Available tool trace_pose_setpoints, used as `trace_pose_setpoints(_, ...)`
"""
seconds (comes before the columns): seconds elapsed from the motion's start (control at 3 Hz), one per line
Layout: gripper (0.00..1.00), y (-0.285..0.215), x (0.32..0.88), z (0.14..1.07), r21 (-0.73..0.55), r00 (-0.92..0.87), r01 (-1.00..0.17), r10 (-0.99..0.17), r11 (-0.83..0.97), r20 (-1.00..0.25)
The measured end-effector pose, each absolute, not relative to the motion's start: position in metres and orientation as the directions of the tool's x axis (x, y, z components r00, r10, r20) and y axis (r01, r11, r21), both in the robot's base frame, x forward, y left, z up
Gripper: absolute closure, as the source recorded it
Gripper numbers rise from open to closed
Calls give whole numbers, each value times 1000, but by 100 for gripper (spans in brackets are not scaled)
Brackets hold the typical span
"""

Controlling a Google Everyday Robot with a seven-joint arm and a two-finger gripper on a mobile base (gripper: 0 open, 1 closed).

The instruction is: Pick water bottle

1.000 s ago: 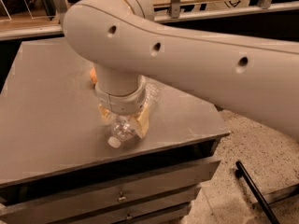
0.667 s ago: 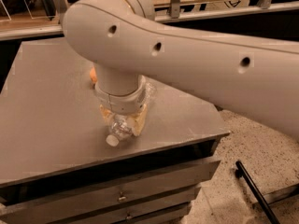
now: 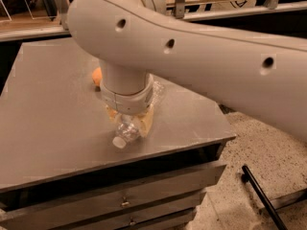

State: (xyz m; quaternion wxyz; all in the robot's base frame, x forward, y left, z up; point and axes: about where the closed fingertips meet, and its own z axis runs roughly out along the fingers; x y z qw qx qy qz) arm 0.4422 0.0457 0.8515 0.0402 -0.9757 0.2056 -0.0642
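Camera view: the pincer (image 3: 128,120) hangs straight down from the big pale arm (image 3: 192,51) over the near middle of the grey worktop (image 3: 48,128). Its yellowish pads (image 3: 147,121) sit one on each side of the bottle (image 3: 127,128). The bottle lies on its side, white cap (image 3: 118,142) pointing near and left, its clear far end just showing past the wrist on the right. An orange (image 3: 97,75) sits just beyond, partly hidden by the wrist.

Against the picture from a second ago, the pads have drawn closer together and now look pressed to the bottle's cap end, so I judge the pincer clenched on the bottle. The cap has barely shifted, and the wrist sits perhaps a touch higher. That suggests the grip is made and the lift is only starting. The hold is near the cap, so the long far end may sag.

No writing can be read: the label band is hidden under the wrist, and the arm shows only dark holes
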Motion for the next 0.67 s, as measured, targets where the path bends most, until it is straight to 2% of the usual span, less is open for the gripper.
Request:
trace_pose_setpoints(0.33,100,35,444,889,-166,903,-378,-403,-911,151)
trace_pose_setpoints(0.67,100,35,444,889,-166,903,-378,-403,-911,151)
